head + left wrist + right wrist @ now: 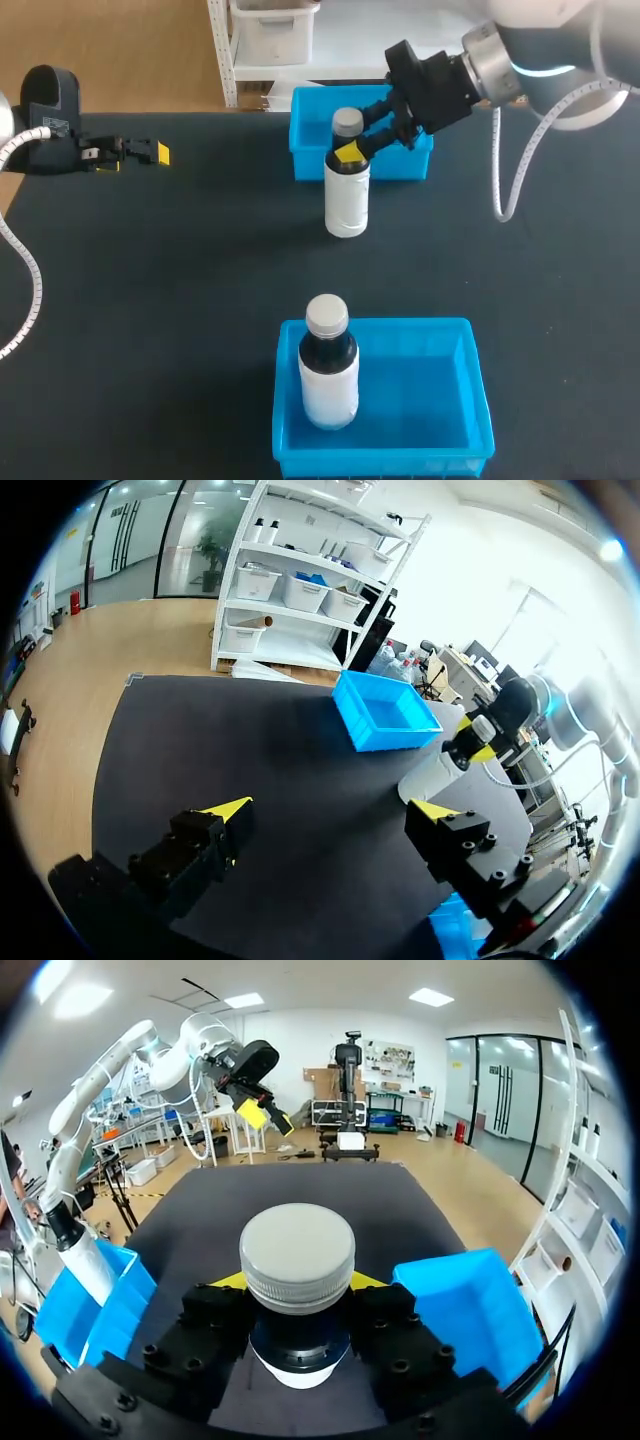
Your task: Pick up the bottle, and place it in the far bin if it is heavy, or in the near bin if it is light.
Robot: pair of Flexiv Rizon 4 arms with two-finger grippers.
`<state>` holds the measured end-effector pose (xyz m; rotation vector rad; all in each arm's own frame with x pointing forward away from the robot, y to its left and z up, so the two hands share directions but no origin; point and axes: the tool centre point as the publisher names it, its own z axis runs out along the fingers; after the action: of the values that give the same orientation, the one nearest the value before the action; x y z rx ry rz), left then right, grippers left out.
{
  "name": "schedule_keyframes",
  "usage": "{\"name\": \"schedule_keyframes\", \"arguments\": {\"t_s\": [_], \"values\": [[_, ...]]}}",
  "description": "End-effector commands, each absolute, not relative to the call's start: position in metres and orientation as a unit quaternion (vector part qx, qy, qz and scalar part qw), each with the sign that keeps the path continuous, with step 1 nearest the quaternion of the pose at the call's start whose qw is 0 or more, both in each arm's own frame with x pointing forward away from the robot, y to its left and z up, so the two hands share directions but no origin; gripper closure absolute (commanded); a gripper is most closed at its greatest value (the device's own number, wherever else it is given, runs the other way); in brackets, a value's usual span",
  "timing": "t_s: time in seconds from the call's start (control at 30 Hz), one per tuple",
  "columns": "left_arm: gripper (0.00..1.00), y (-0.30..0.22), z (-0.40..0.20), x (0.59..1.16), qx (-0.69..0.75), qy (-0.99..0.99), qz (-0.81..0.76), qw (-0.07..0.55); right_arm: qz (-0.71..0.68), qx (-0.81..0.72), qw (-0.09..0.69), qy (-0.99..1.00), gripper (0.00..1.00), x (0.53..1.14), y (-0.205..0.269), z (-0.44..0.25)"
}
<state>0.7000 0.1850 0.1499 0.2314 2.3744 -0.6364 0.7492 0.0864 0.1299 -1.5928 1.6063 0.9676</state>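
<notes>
The white bottle [347,200] is upright just in front of the far bin [310,150], its neck pinched from both sides by the right gripper [352,152], while a second bottle [328,375] stands in the near bin [440,400] and the left gripper [150,152], fingers spread, sits well apart.

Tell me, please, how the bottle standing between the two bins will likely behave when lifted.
Tall and narrow, the bottle would probably tip easily if nudged. It looks rigid, so the right gripper should not crush it. Held at the neck under the wider cap, it is unlikely to slip out.
</notes>
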Motion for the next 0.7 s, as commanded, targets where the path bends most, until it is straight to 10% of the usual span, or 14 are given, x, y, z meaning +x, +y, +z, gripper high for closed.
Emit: {"name": "schedule_keyframes", "arguments": {"t_s": [0.03,0.7], "values": [[0.00,0.185,0.150,0.700,0.088,0.908,-0.243,0.330,0.364,-0.614,0.336,0.614,1.00,0.746,0.080,0.148],[0.00,0.185,0.150,0.700,0.088,0.908,-0.243,0.330,0.326,-0.617,0.351,0.624,1.00,0.782,0.049,0.213]]}}
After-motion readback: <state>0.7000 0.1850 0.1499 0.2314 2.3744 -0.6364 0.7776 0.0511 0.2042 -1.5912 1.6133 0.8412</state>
